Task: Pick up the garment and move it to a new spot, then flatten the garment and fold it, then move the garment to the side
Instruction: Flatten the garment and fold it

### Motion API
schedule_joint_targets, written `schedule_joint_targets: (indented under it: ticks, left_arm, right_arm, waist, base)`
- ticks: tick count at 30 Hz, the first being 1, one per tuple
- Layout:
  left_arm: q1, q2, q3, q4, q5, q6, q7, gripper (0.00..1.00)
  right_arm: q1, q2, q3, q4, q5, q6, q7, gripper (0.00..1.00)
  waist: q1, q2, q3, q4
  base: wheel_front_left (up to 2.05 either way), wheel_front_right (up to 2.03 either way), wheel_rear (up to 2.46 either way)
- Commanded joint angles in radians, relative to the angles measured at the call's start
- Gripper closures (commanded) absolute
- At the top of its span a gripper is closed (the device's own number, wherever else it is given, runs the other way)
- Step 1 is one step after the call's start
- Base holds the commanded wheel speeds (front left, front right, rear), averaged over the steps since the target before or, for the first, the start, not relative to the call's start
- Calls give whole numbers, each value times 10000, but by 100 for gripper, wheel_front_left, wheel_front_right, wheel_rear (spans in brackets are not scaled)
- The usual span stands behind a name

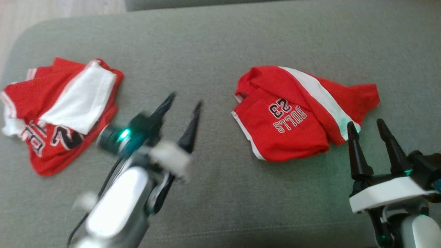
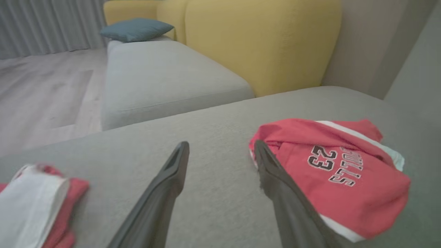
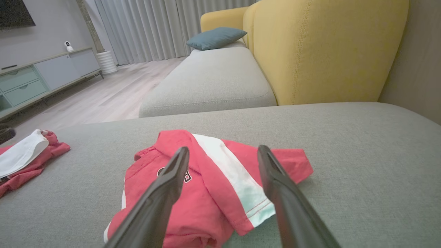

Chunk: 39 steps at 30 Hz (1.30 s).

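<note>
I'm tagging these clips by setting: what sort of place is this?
Most likely a home living room: a grey fabric sofa seat with a yellow upholstered backrest and a teal-blue cushion, long grey curtains, and a low pale sideboard along the wall.

A grey cushion (image 1: 220, 44) spans the frame, with a strip of pale floor (image 1: 51, 10) at the upper left. A crumpled red garment (image 1: 296, 113) with a white stripe lies right of centre, its "BULLS 23" print upside down. A second red-and-white garment (image 1: 58, 110) lies bunched at the left edge, well apart from the first. The left gripper (image 1: 185, 99), blurred, sits between them at lower centre-left, fingers spread. The right gripper (image 1: 365, 122) is at the lower right, fingers apart, one tip at the striped garment's lower right edge.
</note>
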<state>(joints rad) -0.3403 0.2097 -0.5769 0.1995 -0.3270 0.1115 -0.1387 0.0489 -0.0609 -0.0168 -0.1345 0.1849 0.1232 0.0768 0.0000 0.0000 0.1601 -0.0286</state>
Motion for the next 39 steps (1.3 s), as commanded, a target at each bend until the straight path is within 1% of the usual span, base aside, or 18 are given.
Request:
schedule_joint_targets:
  ticks: [1, 4, 7, 10, 14, 15, 19, 23, 24, 25, 28, 33, 36, 39]
  left_arm:
    - [-1112, -246, 64, 46, -50, -306, 398, 0]
    - [-2022, -747, -314, 881, -188, -793, 1011, 0]
    - [-2900, -1134, -594, 1911, -406, -1299, 1432, 0]
    - [-3698, -1371, -774, 2962, -600, -1610, 1651, 0]
    - [-4626, -1533, -907, 4332, -931, -1794, 1678, 0]
    - [-4626, -1533, -907, 4332, -931, -1794, 1678, 0]
    - [-5389, -1583, -998, 5542, -1409, -1906, 1583, 0]
    - [-5832, -1590, -1463, 6115, -2109, -2035, 1578, 0]
    - [-5923, -1591, -1598, 6221, -2255, -2058, 1586, 43]
    - [-6099, -1592, -1842, 6412, -2485, -2085, 1532, 100]
    - [-6387, -1592, -2117, 6621, -2524, -1958, 1026, 100]
    - [-6616, -1593, -2516, 6698, -2070, -1545, -242, 100]
    - [-6465, -1534, -2795, 6375, -1685, -1352, -723, 100]
    - [-5960, -1283, -3161, 5661, -1303, -1186, -924, 100]
  right_arm:
    - [-467, -40, 331, -408, 58, 75, -7, 0]
    - [-655, -45, 486, -401, 101, 75, -13, 0]
    - [-873, -57, 628, -347, 169, 75, -75, 0]
    - [-1058, -55, 735, -237, 259, 75, -193, 0]
    - [-1244, -36, 876, -59, 395, 75, -373, 0]
    - [-1244, -36, 876, -59, 395, 75, -373, 0]
    - [-1393, -17, 1023, 147, 494, 75, -540, 0]
    - [-1512, -5, 1113, 333, 548, 75, -668, 0]
    - [-1529, -3, 1121, 363, 558, 75, -690, 0]
    - [-1550, 2, 1106, 414, 571, 75, -732, 0]
    - [-1551, 11, 1047, 459, 586, 75, -780, 0]
    - [-1464, 29, 849, 512, 609, 75, -790, 0]
    - [-1365, 35, 779, 505, 612, 75, -726, 0]
    - [-1252, 34, 675, 462, 563, 75, -617, 0]
  waist:
    - [0, 0, 380, -359]
    - [0, 0, 728, -714]
    - [0, 0, 1075, -1089]
    - [0, 0, 1350, -1454]
    - [0, 0, 1638, -1882]
    - [0, 0, 1638, -1882]
    - [0, 0, 1828, -2201]
    - [0, 0, 1893, -2396]
    - [0, 0, 1912, -2424]
    - [0, 0, 1937, -2440]
    - [0, 0, 1948, -2401]
    - [0, 0, 1759, -2070]
    - [0, 0, 1537, -1768]
    - [0, 0, 1309, -1442]
  base:
    - [0, 0, 0]
    - [0, 0, 0]
    - [0, 0, 0]
    - [0, 0, 0]
    - [0, 0, 0]
    - [0, 0, 0]
    - [0, 0, 0]
    - [0, 0, 0]
    - [0, 0, 0]
    - [0, 0, 0]
    - [0, 0, 0]
    - [0, 0, 0]
    - [0, 0, 0]
    - [0, 0, 0]
